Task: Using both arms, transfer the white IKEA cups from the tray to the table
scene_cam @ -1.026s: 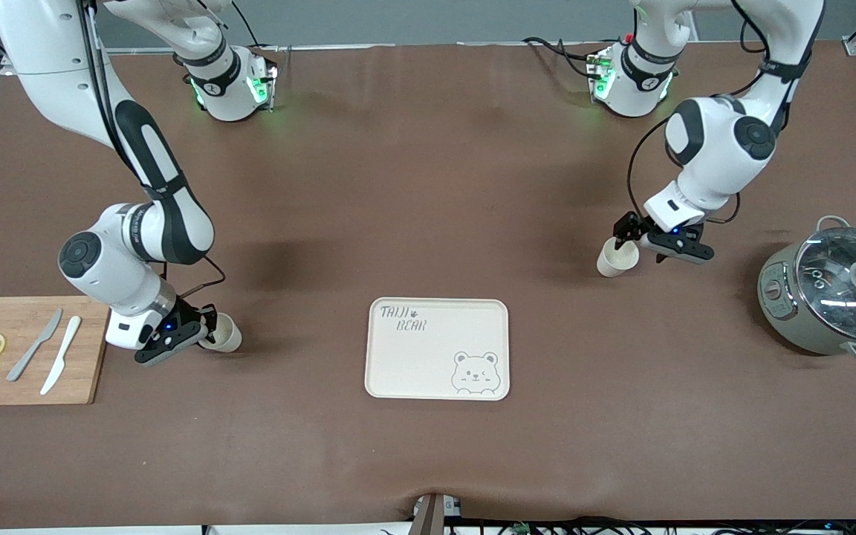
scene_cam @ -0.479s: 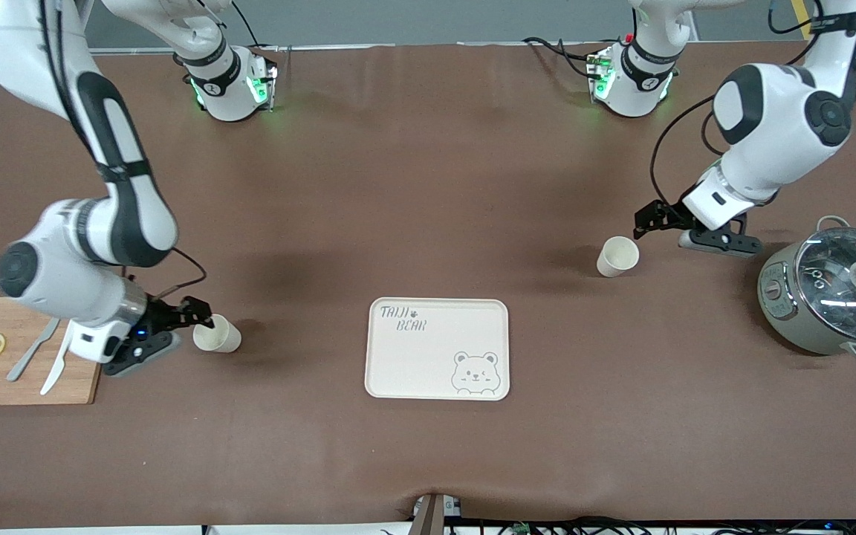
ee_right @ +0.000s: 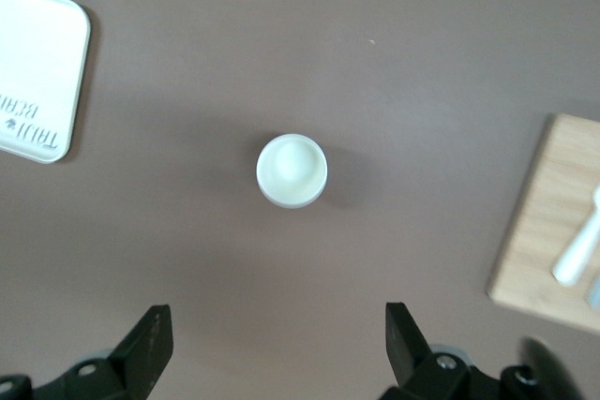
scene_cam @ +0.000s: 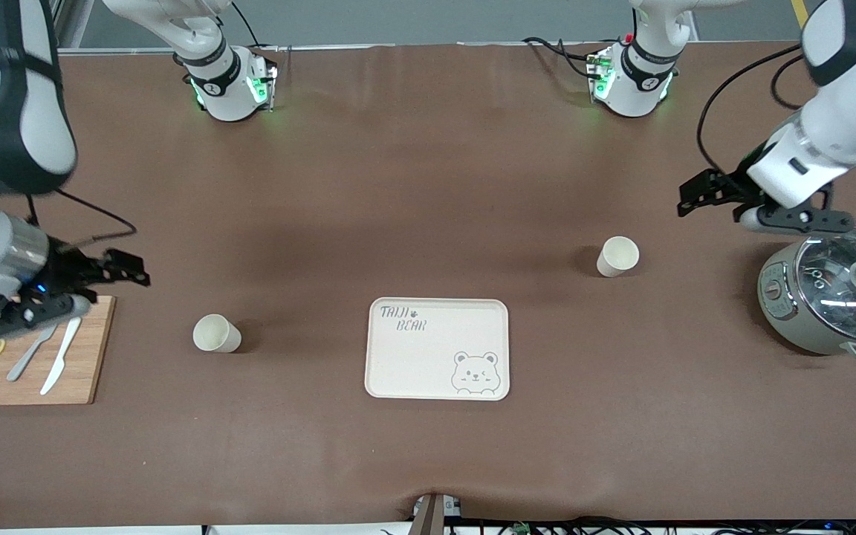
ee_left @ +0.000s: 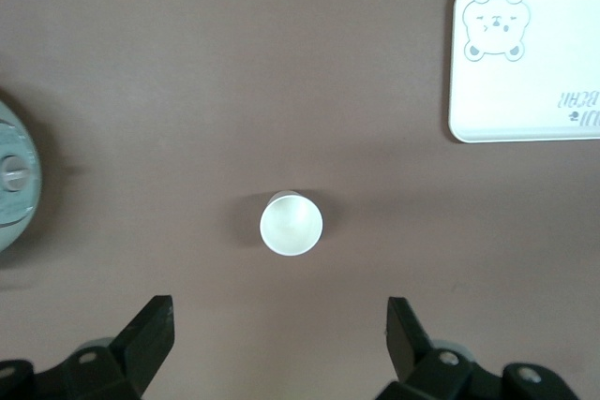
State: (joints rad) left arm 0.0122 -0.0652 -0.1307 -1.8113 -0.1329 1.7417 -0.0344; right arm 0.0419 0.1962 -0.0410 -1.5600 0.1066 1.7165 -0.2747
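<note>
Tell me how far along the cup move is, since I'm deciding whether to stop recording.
Looks essentially done. The tray holds nothing, and both cups stand upright on the table: one cup toward the right arm's end, the other cup toward the left arm's. Nothing is in hand: the right gripper is open over the cutting board, the left gripper open above the pot. Nothing left.

tray [scene_cam: 437, 349] between two cups [scene_cam: 216, 334] [scene_cam: 617, 256] – both upright on the table [scene_cam: 428, 186].

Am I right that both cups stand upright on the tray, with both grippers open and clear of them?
Not quite: the front view shows the tray empty. Both cups stand upright on the table, with the left gripper and right gripper open and clear of them.
</note>
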